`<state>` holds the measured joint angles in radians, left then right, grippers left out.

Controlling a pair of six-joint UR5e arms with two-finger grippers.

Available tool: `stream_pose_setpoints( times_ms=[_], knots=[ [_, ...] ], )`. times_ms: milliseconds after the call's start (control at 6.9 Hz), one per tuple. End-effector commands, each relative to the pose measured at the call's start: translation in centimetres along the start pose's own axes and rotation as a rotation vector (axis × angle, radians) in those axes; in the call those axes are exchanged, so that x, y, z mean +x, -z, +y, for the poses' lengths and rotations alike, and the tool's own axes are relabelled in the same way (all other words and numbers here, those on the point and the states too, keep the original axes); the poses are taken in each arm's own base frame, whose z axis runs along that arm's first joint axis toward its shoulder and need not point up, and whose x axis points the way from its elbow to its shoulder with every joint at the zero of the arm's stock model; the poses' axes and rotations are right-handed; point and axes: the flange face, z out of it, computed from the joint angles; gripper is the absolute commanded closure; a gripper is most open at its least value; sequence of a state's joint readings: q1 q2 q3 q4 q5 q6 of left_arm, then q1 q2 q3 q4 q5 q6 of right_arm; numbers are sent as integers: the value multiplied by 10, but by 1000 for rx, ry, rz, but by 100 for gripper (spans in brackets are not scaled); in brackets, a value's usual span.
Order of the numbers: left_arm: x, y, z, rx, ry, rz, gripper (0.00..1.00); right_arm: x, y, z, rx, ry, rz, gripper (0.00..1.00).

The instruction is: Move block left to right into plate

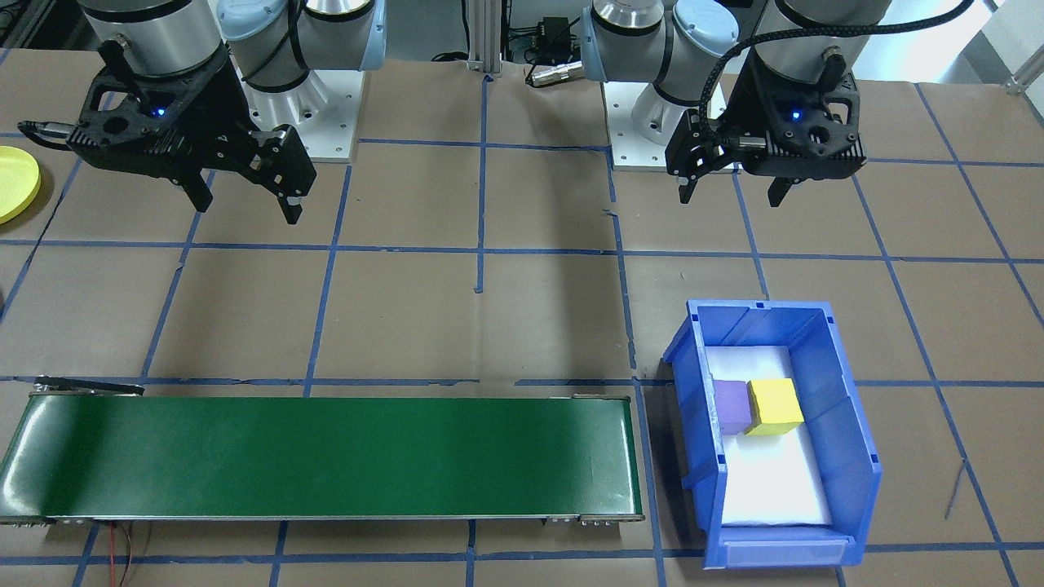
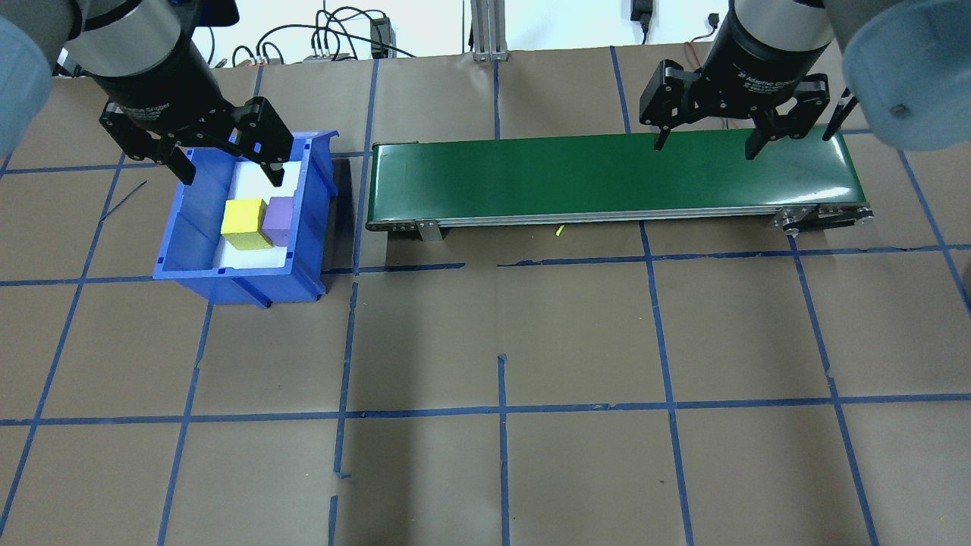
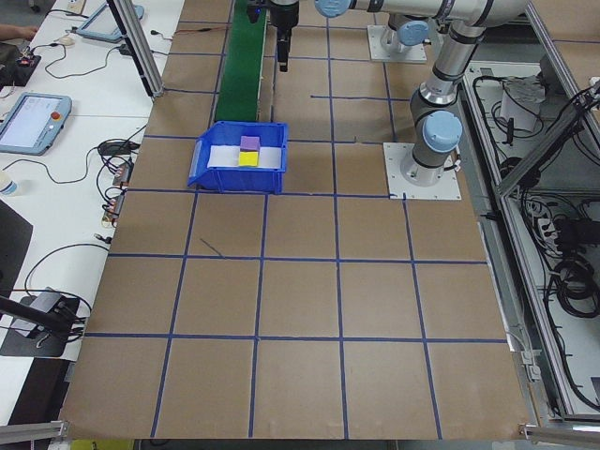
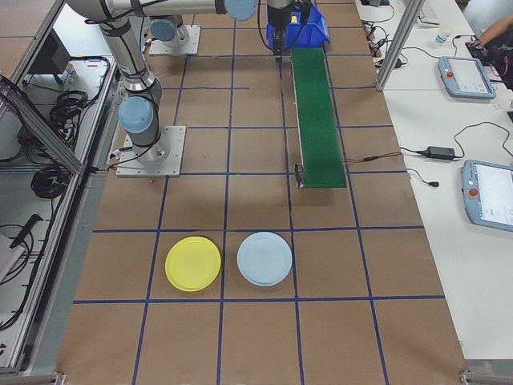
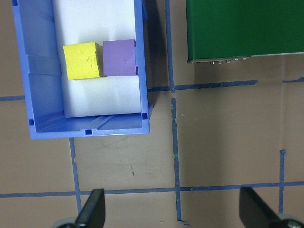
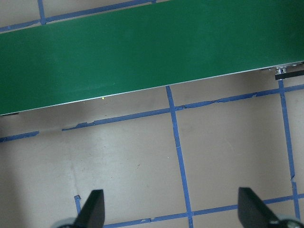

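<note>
While both my hands hang spread and empty, the left hand [image 2: 227,163] above the table beside the blue bin [image 2: 315,227], the yellow block [image 2: 243,224] touches the purple block [image 2: 278,220]. A finger could snag the neighbour. My right hand [image 2: 705,140] waits over the table beside the green belt [image 2: 531,178]; the yellow plate [image 4: 192,263] lies well away.

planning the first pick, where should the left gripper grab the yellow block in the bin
Come straight down on the yellow block with the left gripper, jaws on the two faces running across the bin. The purple block touches one remaining side and the bin wall stands close by the other, so those look blocked.
</note>
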<state>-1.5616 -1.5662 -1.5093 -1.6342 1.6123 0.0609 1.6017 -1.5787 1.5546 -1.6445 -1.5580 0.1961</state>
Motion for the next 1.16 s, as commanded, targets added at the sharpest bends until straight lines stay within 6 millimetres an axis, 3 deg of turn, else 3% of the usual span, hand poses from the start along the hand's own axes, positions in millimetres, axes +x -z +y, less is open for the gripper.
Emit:
stream_pose_setpoints(
  times_ms=[0, 435, 1015],
  knots=[
    [0, -1, 0, -1, -1, 2, 0, 2, 1, 0, -1, 1, 7, 0],
    [2, -1, 7, -6, -15, -4, 0, -4, 40, -5, 78, 34, -3, 0],
    [1, 1, 8, -4, -18, -4, 0, 5, 42, 0, 17, 78, 51, 0]
  ],
)
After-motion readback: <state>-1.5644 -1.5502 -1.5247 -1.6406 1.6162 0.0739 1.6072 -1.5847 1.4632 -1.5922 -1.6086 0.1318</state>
